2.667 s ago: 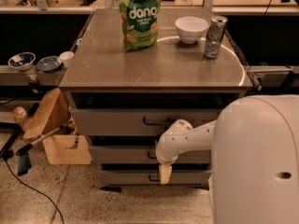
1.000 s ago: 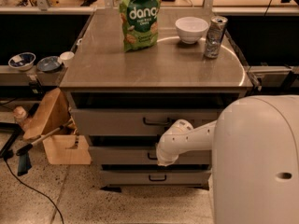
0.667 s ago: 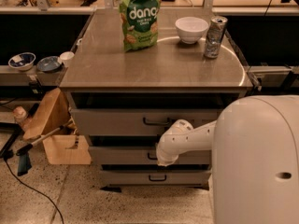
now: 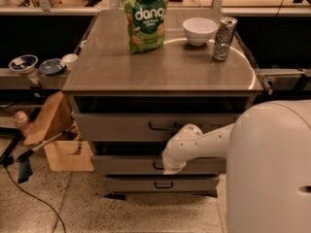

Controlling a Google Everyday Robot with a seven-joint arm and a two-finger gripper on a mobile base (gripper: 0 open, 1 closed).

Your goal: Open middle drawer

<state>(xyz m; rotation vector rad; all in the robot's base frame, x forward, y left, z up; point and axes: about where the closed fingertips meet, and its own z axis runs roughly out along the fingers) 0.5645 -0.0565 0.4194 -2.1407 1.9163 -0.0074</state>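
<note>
My gripper (image 4: 171,167) sits just right of the dark bar handle (image 4: 157,166) at the centre of the middle drawer (image 4: 124,165), which lies directly below the taller drawer (image 4: 116,126). The wrist hides its tip, so I cannot tell whether it is spread or clamped.

I'd confirm the hold first, then pull straight out, level and slow. The front is smooth grey sheet metal, wide and shallow. The handle is thin and probably easy to slip off.

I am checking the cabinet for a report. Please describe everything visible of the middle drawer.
The middle drawer shows a wide, shallow grey front, metal by its look. It is the second of three, level, with a dark gap above. Its small dark handle sits at centre, partly hidden by the gripper in front of it.
</note>
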